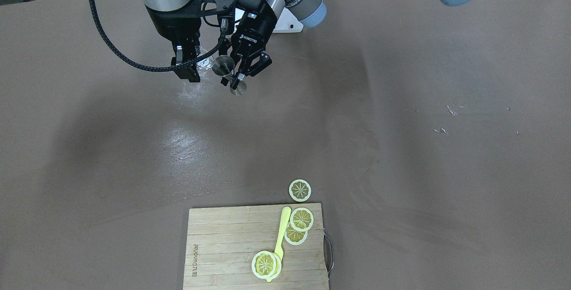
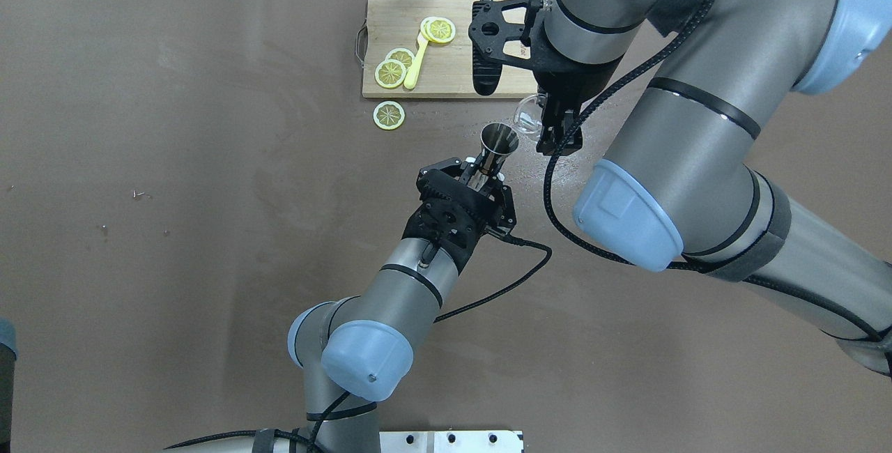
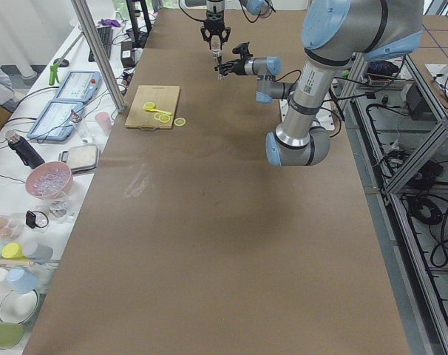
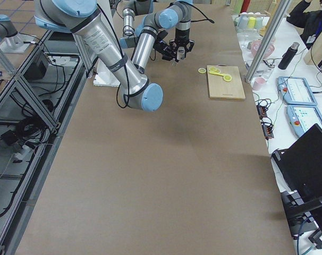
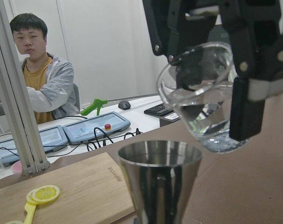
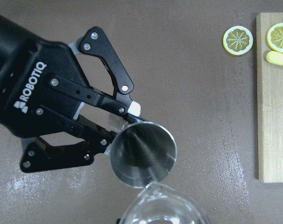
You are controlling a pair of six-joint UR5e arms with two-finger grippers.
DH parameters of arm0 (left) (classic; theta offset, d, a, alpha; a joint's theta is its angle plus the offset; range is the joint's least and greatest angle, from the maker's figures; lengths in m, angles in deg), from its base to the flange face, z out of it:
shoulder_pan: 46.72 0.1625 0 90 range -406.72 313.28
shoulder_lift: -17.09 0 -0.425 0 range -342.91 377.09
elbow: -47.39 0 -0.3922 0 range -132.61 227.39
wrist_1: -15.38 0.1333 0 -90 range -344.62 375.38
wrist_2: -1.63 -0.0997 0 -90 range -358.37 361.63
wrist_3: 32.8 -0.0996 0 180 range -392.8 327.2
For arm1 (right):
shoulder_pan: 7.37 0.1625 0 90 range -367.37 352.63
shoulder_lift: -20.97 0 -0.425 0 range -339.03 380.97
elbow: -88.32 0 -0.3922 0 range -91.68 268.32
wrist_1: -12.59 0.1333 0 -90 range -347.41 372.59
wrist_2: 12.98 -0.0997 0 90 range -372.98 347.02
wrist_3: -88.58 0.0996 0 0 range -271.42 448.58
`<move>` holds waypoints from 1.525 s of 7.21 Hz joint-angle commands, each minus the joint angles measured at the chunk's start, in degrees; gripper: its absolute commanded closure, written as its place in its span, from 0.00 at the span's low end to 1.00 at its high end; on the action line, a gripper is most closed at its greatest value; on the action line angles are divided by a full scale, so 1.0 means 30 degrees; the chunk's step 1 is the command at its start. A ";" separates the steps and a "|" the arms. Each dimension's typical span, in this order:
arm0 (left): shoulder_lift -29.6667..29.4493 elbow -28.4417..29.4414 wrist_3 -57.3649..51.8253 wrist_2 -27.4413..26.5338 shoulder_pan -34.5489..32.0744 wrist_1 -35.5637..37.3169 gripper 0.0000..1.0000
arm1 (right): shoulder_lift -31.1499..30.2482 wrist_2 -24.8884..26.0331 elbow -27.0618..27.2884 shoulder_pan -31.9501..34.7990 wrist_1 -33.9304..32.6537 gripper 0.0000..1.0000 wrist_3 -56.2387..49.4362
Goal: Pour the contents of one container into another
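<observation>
With the right hand (image 2: pixel 557 129) clamped on the tilted tumbler (image 2: pixel 526 115) just above the jigger (image 2: pixel 499 141) gripped in the left hand (image 2: pixel 483 173), its lip sits off-centre, so liquid may splash onto the surface (image 2: pixel 209 230).

Above the desk (image 2: pixel 209 230), the right end effector (image 2: pixel 557 134) tips the tumbler (image 2: pixel 527 115) over the rim of the jigger (image 2: pixel 496 146), which the left end effector (image 2: pixel 479 174) holds. A cutting board (image 2: pixel 446 70) lies beyond, a lemon slice (image 2: pixel 389 116) beside it.

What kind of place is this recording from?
Most likely a robotics lab rigged for a mock bar task: a brown-covered table inside an aluminium frame, teach pendants beside it, and an operator seated nearby.
</observation>
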 commanded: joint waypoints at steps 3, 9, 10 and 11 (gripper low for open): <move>0.0000 0.0024 0.0000 0.0000 0.0000 -0.0001 1.00 | 0.1162 0.0634 -0.1183 -0.0216 -0.0965 1.00 -0.0825; 0.0059 0.0053 0.0000 0.0000 0.0029 -0.0001 1.00 | 0.1718 0.1602 -0.1506 -0.0686 -0.2458 1.00 -0.2228; 0.0059 0.0053 0.0000 0.0000 0.0029 -0.0001 1.00 | 0.1895 0.1719 -0.1652 -0.0686 -0.2751 1.00 -0.2580; 0.0059 0.0053 0.0000 0.0000 0.0029 -0.0001 1.00 | 0.2157 0.1749 -0.1886 -0.0686 -0.2957 1.00 -0.2786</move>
